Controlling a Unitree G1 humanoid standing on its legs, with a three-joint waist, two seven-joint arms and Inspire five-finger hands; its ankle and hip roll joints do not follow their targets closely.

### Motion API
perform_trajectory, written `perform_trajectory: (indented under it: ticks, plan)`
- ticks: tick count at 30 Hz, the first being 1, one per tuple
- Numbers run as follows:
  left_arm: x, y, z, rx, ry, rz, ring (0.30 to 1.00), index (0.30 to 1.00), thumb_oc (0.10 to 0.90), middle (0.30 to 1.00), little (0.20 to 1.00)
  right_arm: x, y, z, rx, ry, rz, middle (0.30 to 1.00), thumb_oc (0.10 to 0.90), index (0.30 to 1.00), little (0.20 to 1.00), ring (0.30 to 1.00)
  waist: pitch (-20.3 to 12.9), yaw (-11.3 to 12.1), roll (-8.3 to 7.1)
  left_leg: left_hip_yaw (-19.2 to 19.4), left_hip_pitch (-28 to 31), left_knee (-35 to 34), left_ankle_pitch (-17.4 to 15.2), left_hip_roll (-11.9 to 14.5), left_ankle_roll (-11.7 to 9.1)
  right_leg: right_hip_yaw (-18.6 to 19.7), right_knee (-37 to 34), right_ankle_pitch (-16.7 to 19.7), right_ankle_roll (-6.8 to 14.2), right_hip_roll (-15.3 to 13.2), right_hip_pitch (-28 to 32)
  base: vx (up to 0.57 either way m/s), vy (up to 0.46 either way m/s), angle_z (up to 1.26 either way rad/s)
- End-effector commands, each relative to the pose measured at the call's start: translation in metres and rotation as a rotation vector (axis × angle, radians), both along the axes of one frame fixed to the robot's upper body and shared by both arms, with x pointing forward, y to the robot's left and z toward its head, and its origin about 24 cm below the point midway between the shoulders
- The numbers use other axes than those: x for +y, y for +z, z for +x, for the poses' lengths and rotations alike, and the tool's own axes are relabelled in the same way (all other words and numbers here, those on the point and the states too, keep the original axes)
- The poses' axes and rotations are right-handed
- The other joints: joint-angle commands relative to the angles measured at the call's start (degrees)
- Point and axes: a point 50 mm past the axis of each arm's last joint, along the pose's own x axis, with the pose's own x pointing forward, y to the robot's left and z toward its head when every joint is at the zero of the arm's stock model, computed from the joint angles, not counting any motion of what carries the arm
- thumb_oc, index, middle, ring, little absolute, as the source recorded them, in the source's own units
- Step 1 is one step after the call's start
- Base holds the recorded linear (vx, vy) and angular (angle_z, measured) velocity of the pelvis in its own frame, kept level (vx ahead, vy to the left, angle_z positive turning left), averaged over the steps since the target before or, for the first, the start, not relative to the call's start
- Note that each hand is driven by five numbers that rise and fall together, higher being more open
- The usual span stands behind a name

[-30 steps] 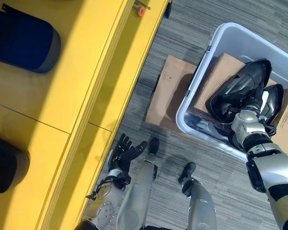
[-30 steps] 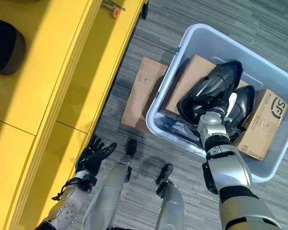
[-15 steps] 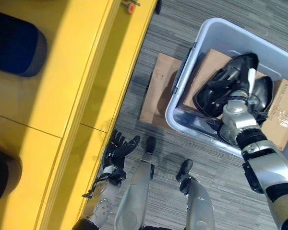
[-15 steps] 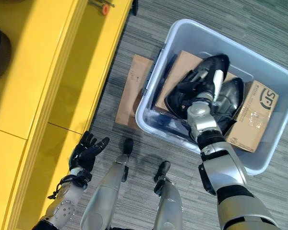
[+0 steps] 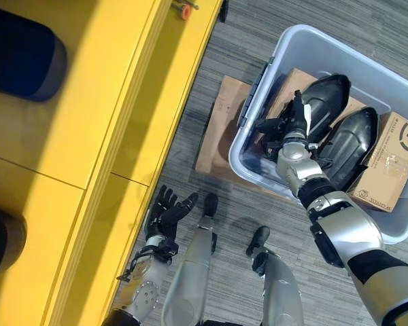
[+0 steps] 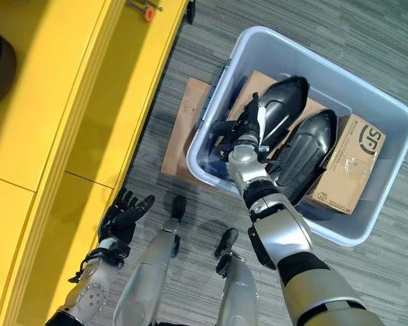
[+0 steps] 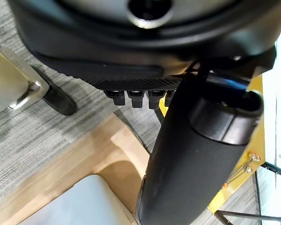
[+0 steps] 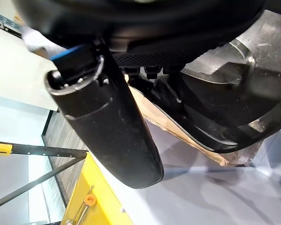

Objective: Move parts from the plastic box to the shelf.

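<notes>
A grey plastic box (image 6: 211, 119) stands on the floor at the upper right. In it lie two glossy black shell-shaped parts, one (image 6: 285, 102) nearer the shelf and one (image 6: 314, 146) beside it, on top of cardboard. My right hand (image 6: 241, 130) hovers over the box's shelf-side end, open, fingers spread toward the wall, against the nearer part's edge. In the right wrist view that black part (image 8: 234, 93) lies past the straight fingers. My left hand (image 5: 167, 214) hangs open low beside the yellow shelf (image 5: 88, 115).
A printed cardboard carton (image 6: 350, 166) sits in the box's far end. Flat cardboard (image 6: 180, 136) lies on the floor between box and shelf. Two dark rounded parts (image 5: 20, 58) (image 5: 1, 238) rest on the shelf. An orange fitting (image 5: 185, 9) sticks out at the shelf's edge.
My right hand has swung from on top of the two black parts toward the box's shelf-side wall. The nearer part has shifted a little toward the shelf. My left hand has not moved.
</notes>
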Motion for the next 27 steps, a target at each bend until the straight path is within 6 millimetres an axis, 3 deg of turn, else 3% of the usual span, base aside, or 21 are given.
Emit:
perform_trajectory:
  ticks: [1, 3, 6, 8, 11, 13, 14, 21, 27]
  plan:
    - [-0.011, 0.014, -0.001, -0.086, -0.09, 0.014, 1.0, 1.0, 0.9, 1.0, 1.0, -0.005, 0.025, 0.005, -0.053, 0.035, 0.109, 1.0, 0.9, 1.0, 1.0, 1.0, -0.7, 3.6, 3.55, -2.4, 0.2, 5.2, -10.5, 1.4, -0.4, 0.4, -3.8, 1.6, 2.3, -3.8, 3.6, 0.1, -0.029, 0.1]
    - [-0.015, 0.013, 0.001, -0.079, -0.111, 0.017, 1.0, 1.0, 0.9, 1.0, 1.0, -0.011, 0.025, 0.006, -0.041, 0.027, 0.09, 1.0, 0.9, 1.0, 1.0, 1.0, -0.7, 4.6, 4.51, -2.6, -0.1, 5.5, -10.5, 0.9, -0.2, 0.1, -3.9, 1.7, 2.4, -4.1, 3.8, 0.01, 0.019, 0.16]
    - [-0.018, 0.012, 0.004, -0.077, -0.13, 0.027, 1.0, 1.0, 0.9, 1.0, 1.0, -0.001, 0.033, 0.007, -0.06, 0.083, 0.029, 1.0, 0.9, 1.0, 1.0, 1.0, -0.7, 6.1, 5.71, -3.0, -0.5, 6.0, -10.6, 0.3, 0.0, -0.1, -3.8, 1.6, 2.4, -4.3, 3.9, 0.01, 0.016, 0.13]
    - [-0.017, 0.013, 0.005, -0.079, -0.13, 0.034, 1.0, 1.0, 0.9, 1.0, 1.0, 0.015, 0.039, 0.008, -0.075, 0.137, -0.007, 1.0, 0.9, 1.0, 1.0, 1.0, -0.7, 6.4, 5.95, -3.1, -0.4, 6.0, -10.5, 0.1, 0.0, -0.1, -3.7, 1.6, 2.3, -4.4, 4.0, 0.0, 0.009, 0.03]
    - [-0.016, 0.011, 0.007, -0.071, -0.131, 0.037, 1.0, 1.0, 0.9, 1.0, 1.0, 0.055, 0.044, 0.005, -0.092, 0.264, -0.073, 1.0, 0.9, 1.0, 1.0, 1.0, -0.7, 7.0, 6.21, -3.1, -0.3, 6.0, -10.3, -0.1, 0.0, -0.2, -3.4, 1.5, 2.2, -4.6, 4.2, 0.0, 0.0, 0.0]
    - [-0.016, 0.012, 0.007, -0.074, -0.131, 0.038, 1.0, 1.0, 0.9, 1.0, 1.0, 0.058, 0.044, 0.005, -0.094, 0.269, -0.07, 1.0, 0.9, 1.0, 1.0, 1.0, -0.7, 7.1, 6.25, -3.2, -0.2, 6.0, -10.3, -0.1, 0.0, -0.2, -3.5, 1.5, 2.2, -4.6, 4.2, 0.0, 0.002, 0.02]
    - [-0.017, 0.012, 0.008, -0.074, -0.134, 0.041, 1.0, 1.0, 0.9, 1.0, 1.0, 0.074, 0.045, 0.003, -0.096, 0.311, -0.091, 1.0, 0.9, 1.0, 1.0, 1.0, -0.7, 7.4, 6.37, -3.2, -0.3, 6.0, -10.3, -0.3, 0.0, -0.3, -3.5, 1.3, 2.1, -4.6, 4.4, 0.0, 0.002, 0.1]
    - [-0.014, 0.01, 0.008, -0.06, -0.129, 0.051, 1.0, 1.0, 0.9, 1.0, 1.0, 0.099, 0.039, -0.003, -0.086, 0.377, -0.116, 1.0, 0.9, 1.0, 1.0, 1.0, -0.7, 7.8, 6.77, -3.4, -0.4, 6.1, -10.1, -0.6, -0.1, -0.4, -3.1, 1.0, 1.9, -4.8, 4.5, 0.0, 0.014, 0.08]
    - [-0.014, 0.009, 0.007, -0.057, -0.139, 0.055, 1.0, 1.0, 0.9, 1.0, 1.0, 0.103, 0.035, -0.004, -0.068, 0.38, -0.115, 1.0, 0.9, 1.0, 1.0, 1.0, -0.7, 7.7, 6.8, -3.4, -0.4, 6.0, -10.0, -0.6, -0.1, -0.4, -2.8, 1.0, 1.8, -4.9, 4.1, 0.0, 0.004, 0.01]
